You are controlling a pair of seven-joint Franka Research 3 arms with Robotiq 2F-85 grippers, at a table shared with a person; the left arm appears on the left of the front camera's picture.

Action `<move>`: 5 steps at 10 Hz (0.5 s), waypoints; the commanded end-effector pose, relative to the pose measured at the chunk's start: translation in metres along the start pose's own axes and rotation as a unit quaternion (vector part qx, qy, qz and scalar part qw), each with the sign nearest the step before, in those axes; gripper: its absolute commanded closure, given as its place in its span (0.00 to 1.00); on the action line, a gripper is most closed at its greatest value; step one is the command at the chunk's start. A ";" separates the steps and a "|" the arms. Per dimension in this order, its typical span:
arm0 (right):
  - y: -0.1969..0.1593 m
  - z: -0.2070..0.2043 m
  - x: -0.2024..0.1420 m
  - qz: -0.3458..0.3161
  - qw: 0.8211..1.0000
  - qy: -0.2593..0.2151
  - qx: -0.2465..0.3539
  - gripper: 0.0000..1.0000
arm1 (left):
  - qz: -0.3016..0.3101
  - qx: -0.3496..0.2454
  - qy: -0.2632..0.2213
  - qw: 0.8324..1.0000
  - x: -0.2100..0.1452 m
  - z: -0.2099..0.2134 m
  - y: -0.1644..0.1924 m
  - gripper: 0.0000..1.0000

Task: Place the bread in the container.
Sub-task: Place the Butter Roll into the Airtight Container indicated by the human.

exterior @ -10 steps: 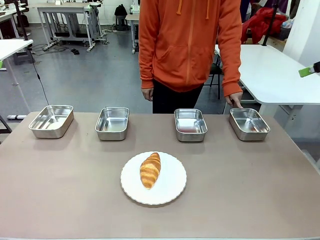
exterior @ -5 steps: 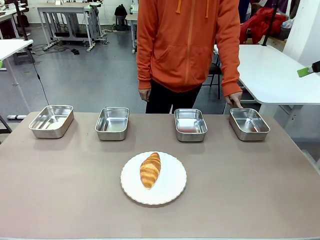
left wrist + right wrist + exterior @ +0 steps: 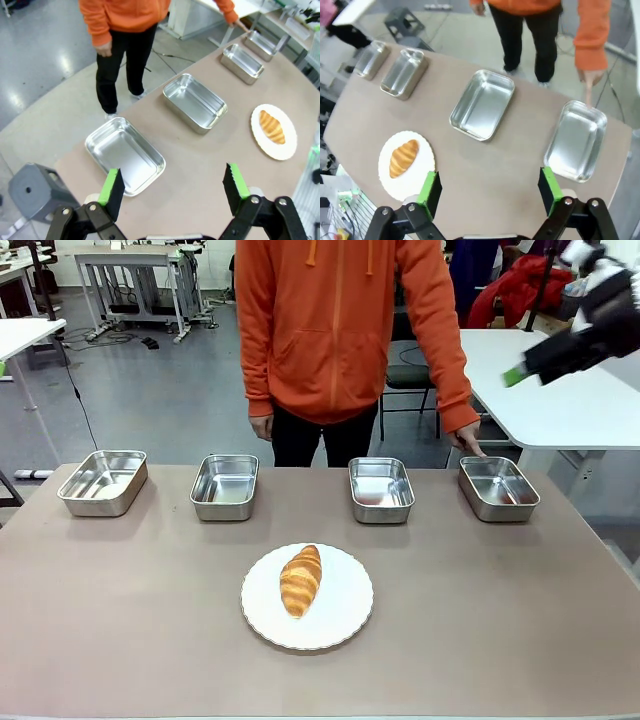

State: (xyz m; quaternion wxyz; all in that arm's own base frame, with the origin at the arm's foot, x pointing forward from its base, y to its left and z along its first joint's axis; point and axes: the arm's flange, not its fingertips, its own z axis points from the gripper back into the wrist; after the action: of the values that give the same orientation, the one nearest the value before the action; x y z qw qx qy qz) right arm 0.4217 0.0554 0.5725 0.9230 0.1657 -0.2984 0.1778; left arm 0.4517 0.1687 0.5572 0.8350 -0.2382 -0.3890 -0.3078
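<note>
The bread (image 3: pixel 300 580), a golden-brown ridged roll, lies on a round white plate (image 3: pixel 345 625) at the table's front middle. Four steel pans stand in a row behind it. The person's finger (image 3: pixel 478 451) touches the far rim of the rightmost one, the container (image 3: pixel 497 487). My right gripper (image 3: pixel 520 373) hangs high at the upper right, well above the table. In the right wrist view the right gripper (image 3: pixel 489 186) is open and empty over the table, with the bread (image 3: pixel 403 157) at left and the container (image 3: pixel 577 140) at right. My left gripper (image 3: pixel 173 185) is open and empty too, near the leftmost pan (image 3: pixel 125 155); the bread (image 3: pixel 272 127) lies farther off.
The other three pans (image 3: pixel 102 480) (image 3: pixel 224 485) (image 3: pixel 381 488) are empty. A person in an orange hoodie (image 3: pixel 340 330) stands at the far edge. A white table (image 3: pixel 560 390) stands behind at right. Bare tabletop surrounds the plate.
My right arm has swung in from the right edge, farther into the front view. The person has shifted a little to the left, finger still on the rightmost pan. The bread has not moved.
</note>
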 end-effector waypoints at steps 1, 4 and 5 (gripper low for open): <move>0.061 -0.033 0.001 -0.077 0.995 0.055 -0.040 0.00 | -0.003 -0.002 -0.007 1.000 0.001 0.002 -0.001 0.00; 0.145 -0.098 -0.008 -0.194 0.971 0.120 -0.071 0.00 | -0.003 -0.002 -0.007 1.000 0.001 0.002 -0.001 0.00; 0.168 -0.113 -0.013 -0.217 0.964 0.132 -0.077 0.00 | -0.003 -0.002 -0.007 1.000 0.001 0.002 -0.001 0.00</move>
State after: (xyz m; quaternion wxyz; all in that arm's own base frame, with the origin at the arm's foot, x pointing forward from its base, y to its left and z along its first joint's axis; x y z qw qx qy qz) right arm 0.3889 0.2294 0.5027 0.9788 0.1272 -0.1602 0.0065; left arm 0.4518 0.1686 0.5574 0.8351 -0.2379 -0.3889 -0.3079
